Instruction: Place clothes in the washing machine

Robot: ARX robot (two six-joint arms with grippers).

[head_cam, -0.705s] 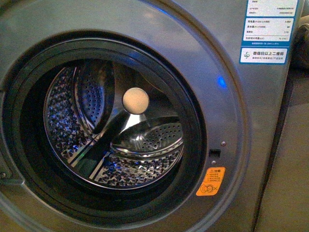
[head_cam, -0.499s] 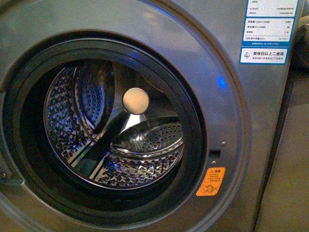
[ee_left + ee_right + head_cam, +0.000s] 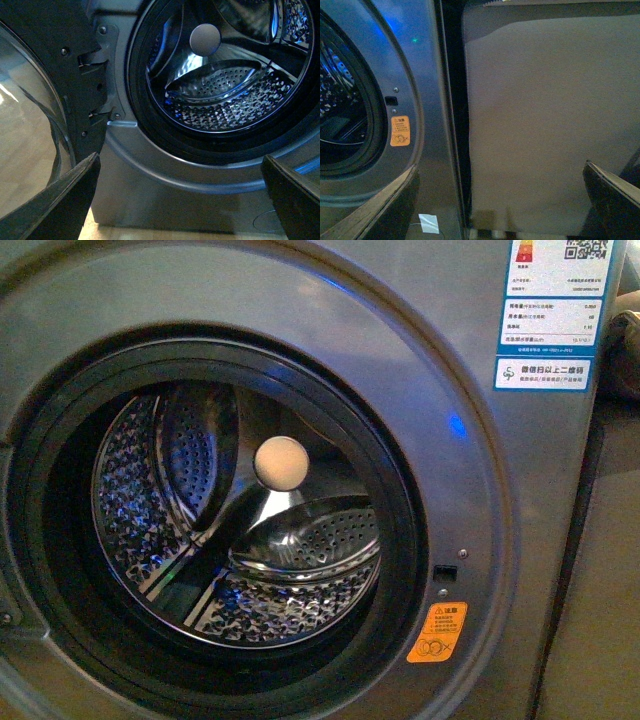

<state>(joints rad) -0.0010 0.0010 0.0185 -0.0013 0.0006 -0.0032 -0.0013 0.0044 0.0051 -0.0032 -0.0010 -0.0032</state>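
Cannot find the clothes in any view: none between either pair of jaws, none in the drum point(image 3: 150, 500) of the washing machine point(image 3: 480, 490). Judging the step as fetching the garment, loading not yet begun. Left gripper point(image 3: 180, 165) spread wide and empty, facing the open porthole, the door point(image 3: 45, 100) swung out just beside one jaw. Right gripper point(image 3: 501, 165) likewise spread and empty, facing the machine's edge, orange sticker point(image 3: 400, 131) and a pale panel point(image 3: 545, 125) ahead. Keep clear of the door; grasp the cloth bunched, carry it straight ahead of the jaws, deep past the black rim point(image 3: 405, 530), before letting go, to avoid leaving an edge over the seal.
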